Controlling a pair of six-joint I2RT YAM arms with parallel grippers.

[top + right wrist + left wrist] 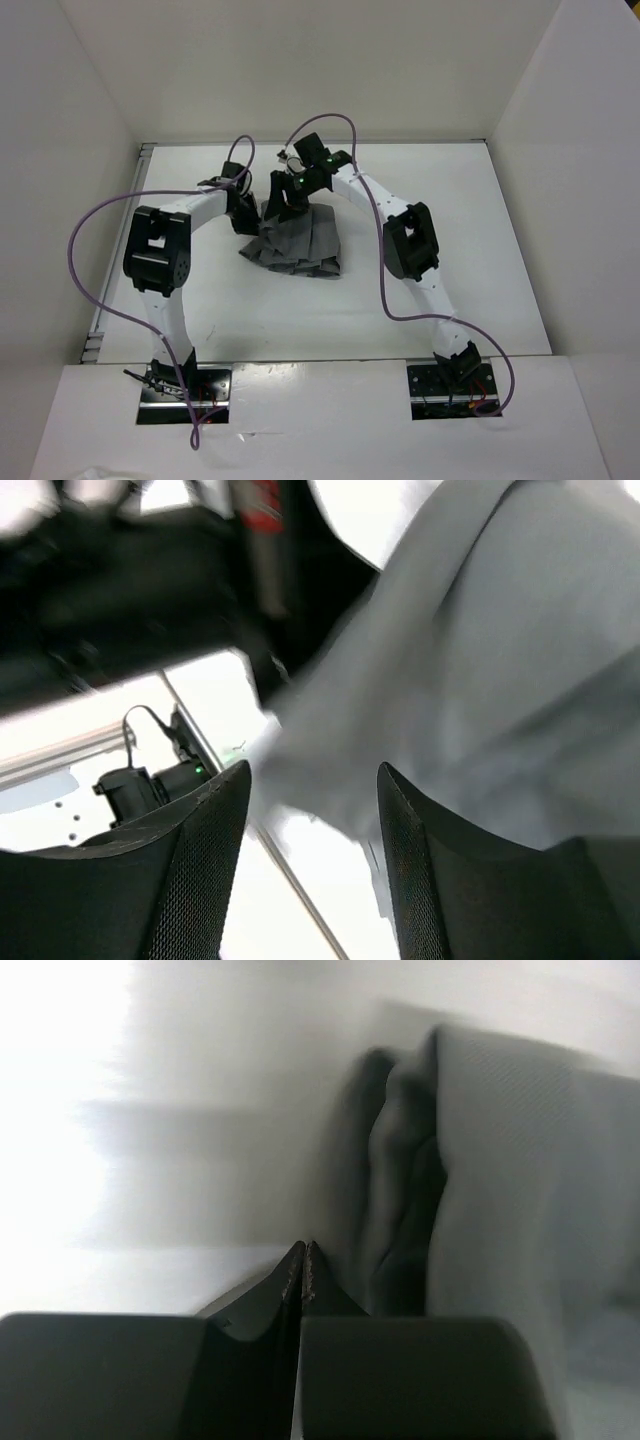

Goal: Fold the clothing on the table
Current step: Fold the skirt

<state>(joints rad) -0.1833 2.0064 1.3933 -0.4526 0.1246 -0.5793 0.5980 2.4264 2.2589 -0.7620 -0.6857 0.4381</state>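
The clothing (300, 245), a dark grey pleated skirt, lies bunched in the middle of the white table (460, 280), its far edge lifted toward both grippers. My left gripper (250, 214) hangs at the skirt's far left corner. In the left wrist view its jaws (303, 1252) are shut tip to tip, with the skirt's folds (500, 1180) just beyond and to the right. My right gripper (284, 203) is over the skirt's far edge, close beside the left one. In the right wrist view it (312, 770) is open, and blurred grey fabric (480, 660) hangs just past its fingers, none between them.
White walls enclose the table on three sides. Purple cables (100, 220) loop from both arms. A metal rail (105, 310) runs along the table's left edge. The left arm's dark body (150, 590) fills the upper left of the right wrist view.
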